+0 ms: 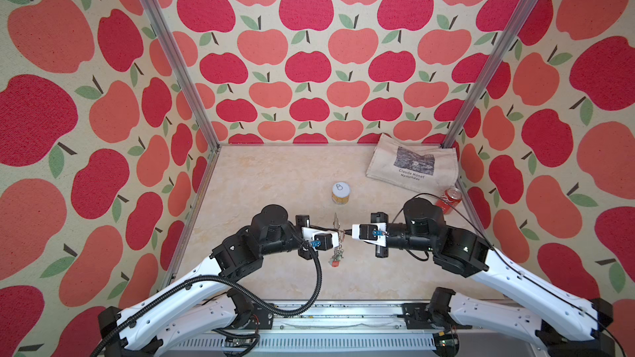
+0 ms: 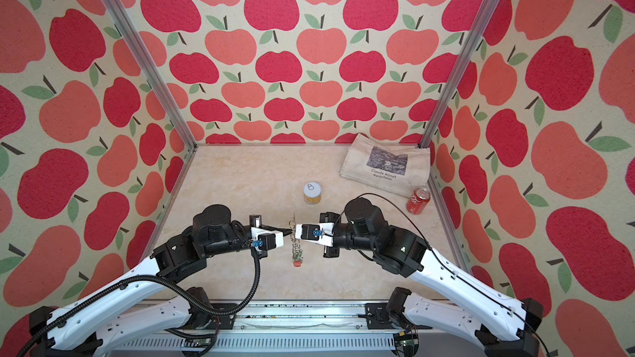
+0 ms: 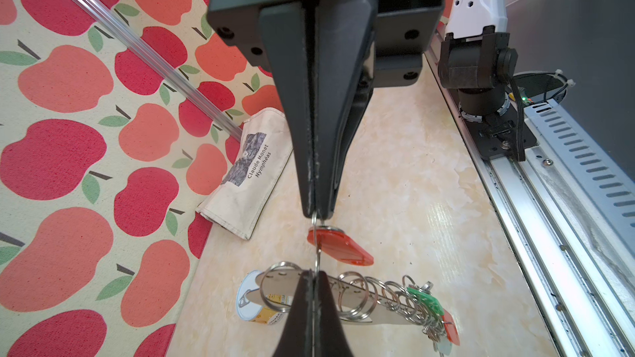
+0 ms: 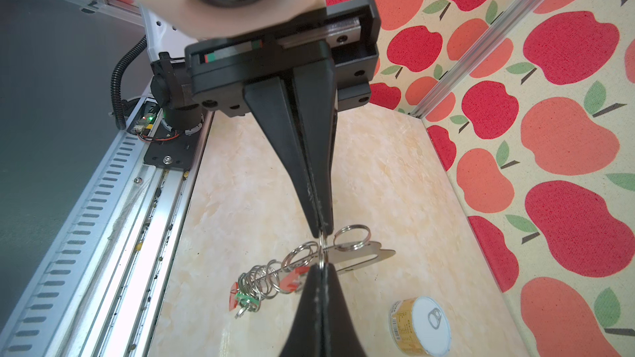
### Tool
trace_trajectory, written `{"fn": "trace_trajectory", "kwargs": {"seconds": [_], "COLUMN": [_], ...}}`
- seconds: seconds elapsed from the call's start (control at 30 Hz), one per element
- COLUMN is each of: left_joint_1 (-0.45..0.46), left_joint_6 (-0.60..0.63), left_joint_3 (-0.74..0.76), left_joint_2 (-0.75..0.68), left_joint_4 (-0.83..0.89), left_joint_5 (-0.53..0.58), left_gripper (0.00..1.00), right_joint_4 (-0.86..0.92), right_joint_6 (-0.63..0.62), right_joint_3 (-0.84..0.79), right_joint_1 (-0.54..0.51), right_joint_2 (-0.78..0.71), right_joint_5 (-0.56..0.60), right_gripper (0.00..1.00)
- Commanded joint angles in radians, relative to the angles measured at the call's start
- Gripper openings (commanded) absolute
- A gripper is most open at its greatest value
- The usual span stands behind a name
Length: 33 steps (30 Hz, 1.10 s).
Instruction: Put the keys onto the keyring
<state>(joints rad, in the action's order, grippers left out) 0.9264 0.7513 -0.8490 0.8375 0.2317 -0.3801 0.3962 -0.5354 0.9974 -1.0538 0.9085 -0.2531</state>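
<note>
Okay, threading | left end effector (image 3: 312, 274) pinching keyring (image 4: 364, 255), right end effector (image 3: 318, 214) pinching ring beside red key (image 3: 343, 247) | next I'd twist its loop through

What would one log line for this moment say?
left claw: shut on ring | right claw: shut on same ring | red-tagged key: hangs on that ring | keyring: between the claws, other keys at one end

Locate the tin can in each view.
Top view: tin can just below picture centre.
Top view: can, same spot.
Left wrist: can behind the keyring, at its end ring.
Right wrist: can off the keyring's pointed end.
Shared landmark: the keyring, in all four.
</note>
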Motion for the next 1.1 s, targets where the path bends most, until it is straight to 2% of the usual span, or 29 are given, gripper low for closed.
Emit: {"fn": "trace_trajectory", "kwargs": {"seconds": [0.0,1.07], "left_joint_1": [0.009,0.015], "left_joint_6": [-0.005,-0.012], "left_joint_3": [-0.019,-0.016], "left_joint_2": [-0.024,-0.046], "left_joint_4": [-0.033,-0.044], "left_joint_5": [-0.031,-0.034], "left_gripper": [0.00,0.00], "right_joint_4": [0.027,0.042], "right_joint_6": [-0.018,-0.029], "right_joint_3": [0.023,0.027], "right_joint_1": [-0.005,-0.025], "right_joint_2": [0.010,0.038], "right_joint_5": [-0.003,0.037], "right_gripper": [0.00,0.00]}}
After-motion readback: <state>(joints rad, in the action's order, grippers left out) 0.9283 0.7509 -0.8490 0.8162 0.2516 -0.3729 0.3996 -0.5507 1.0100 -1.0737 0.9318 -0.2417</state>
